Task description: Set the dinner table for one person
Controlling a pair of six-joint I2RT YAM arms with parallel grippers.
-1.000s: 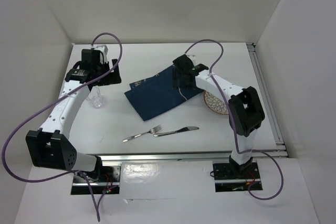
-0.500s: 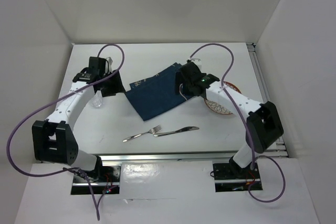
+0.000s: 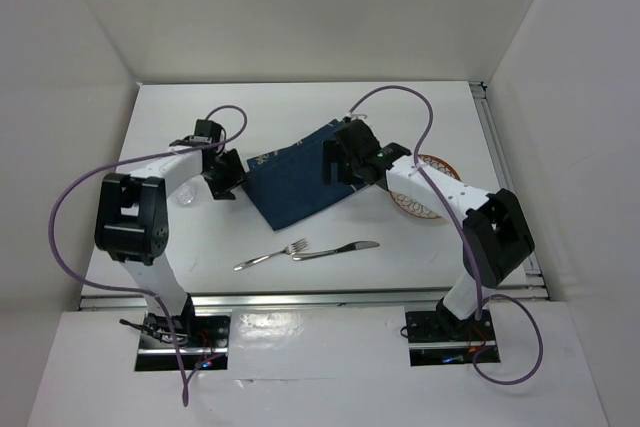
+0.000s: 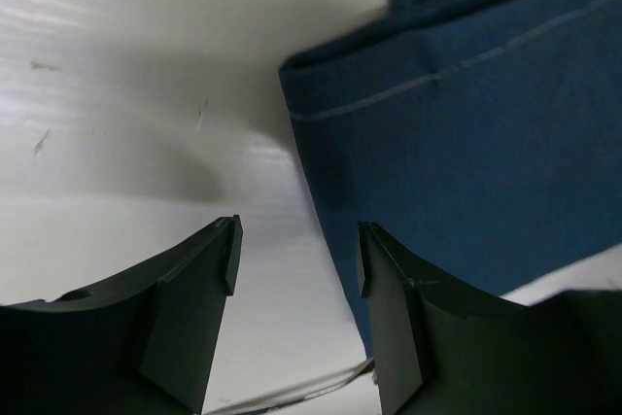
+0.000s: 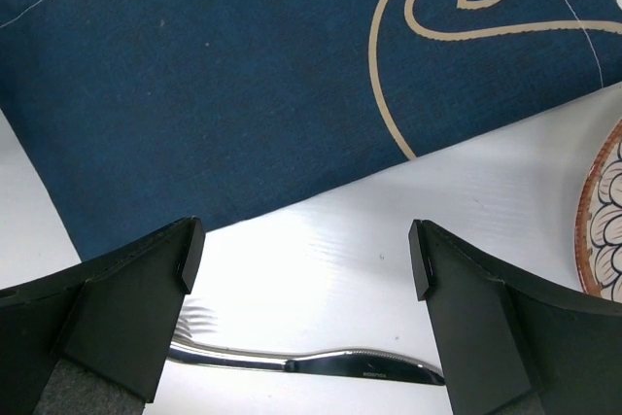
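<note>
Hovering with jaws spread, the left gripper and right gripper are risking bunching the placemat if pinching unevenly.

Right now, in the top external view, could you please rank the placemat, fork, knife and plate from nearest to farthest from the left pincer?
Measured from the left pincer:
1. blue placemat: just to its right, with the corner beside the fingers.
2. fork: towards the near edge, slightly right.
3. knife: right of the fork.
4. plate: far right side.
</note>
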